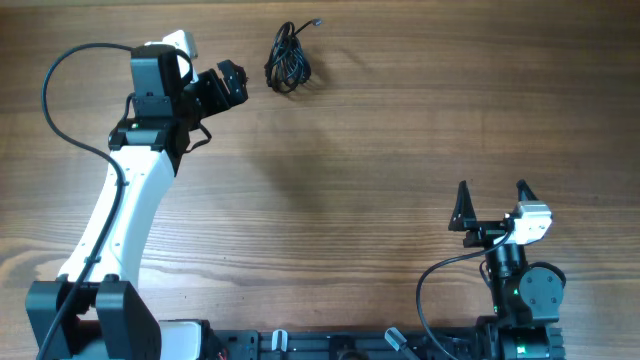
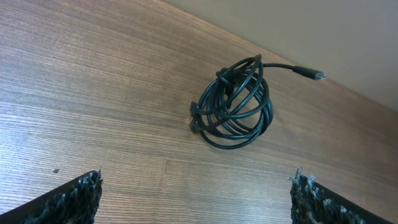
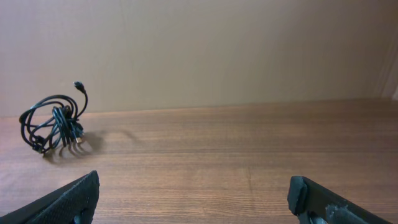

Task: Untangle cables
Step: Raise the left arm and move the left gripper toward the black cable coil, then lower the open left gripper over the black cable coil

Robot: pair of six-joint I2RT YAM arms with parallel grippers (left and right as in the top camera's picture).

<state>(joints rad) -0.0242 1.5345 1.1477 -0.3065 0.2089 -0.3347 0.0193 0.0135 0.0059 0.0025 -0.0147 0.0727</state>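
Bunched black cables (image 2: 231,94) lie on the wooden table (image 2: 93,93).

Overhead looks straight down on the brown wooden table (image 1: 350,180); both wrist views share the coiled thin black cables (image 2: 233,102), left close, right far.

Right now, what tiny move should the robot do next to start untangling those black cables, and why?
Probably ease the left gripper forward and down onto the cables. Its jaws stand open and empty, and the knotted bundle lies just ahead of it, untouched on the table. The right gripper, also open, sits far off across the table.
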